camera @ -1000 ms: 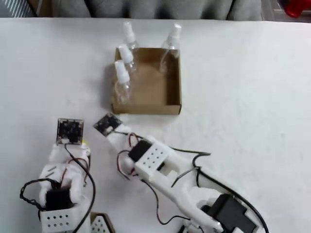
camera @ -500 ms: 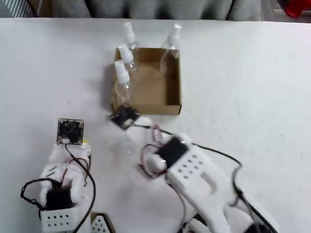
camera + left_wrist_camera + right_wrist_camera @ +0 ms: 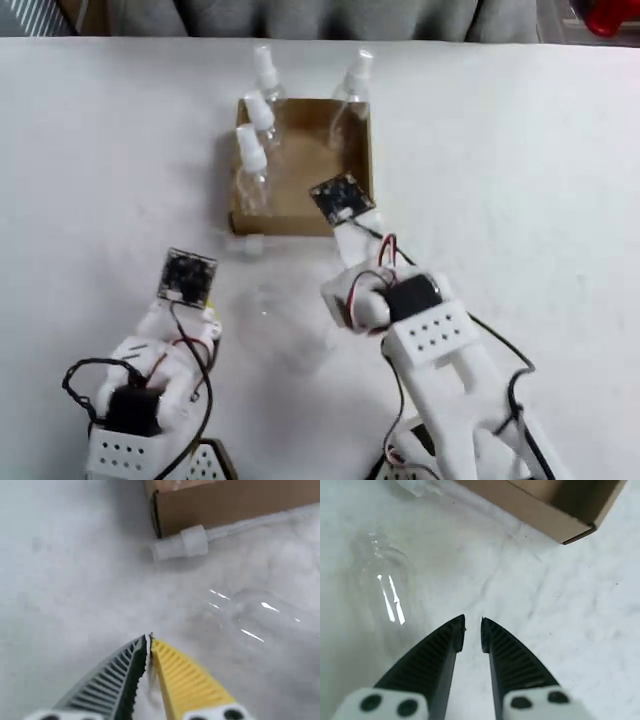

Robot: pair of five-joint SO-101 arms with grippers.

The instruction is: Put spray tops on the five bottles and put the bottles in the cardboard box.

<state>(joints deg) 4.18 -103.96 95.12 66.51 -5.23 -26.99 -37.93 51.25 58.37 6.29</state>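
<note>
A clear bottle point(image 3: 285, 325) with no top lies on its side on the white table point(image 3: 520, 150), at 6 o'clock from the cardboard box point(image 3: 300, 222). Its loose spray top point(image 3: 250, 243) lies flat at the box's 7 o'clock corner, between bottle and box. In the left wrist view the spray top point(image 3: 180, 544) has its thin tube running along the foot of the box wall point(image 3: 225, 502).

Four capped bottles stand in the box: three along its 9 to 11 o'clock side point(image 3: 250, 165) and one at the 1 o'clock corner point(image 3: 352, 85).

The left gripper point(image 3: 149, 641) sits at 8 o'clock from the lying bottle point(image 3: 265, 620), jaws clenched tip to tip on nothing. The right gripper point(image 3: 472, 625) is at the bottle's 3 o'clock, jaws released by a narrow gap over bare table, the bottle point(image 3: 385, 590) just beside them. From above, that arm's camera board point(image 3: 340, 200) covers the box's 5 o'clock corner.
</note>
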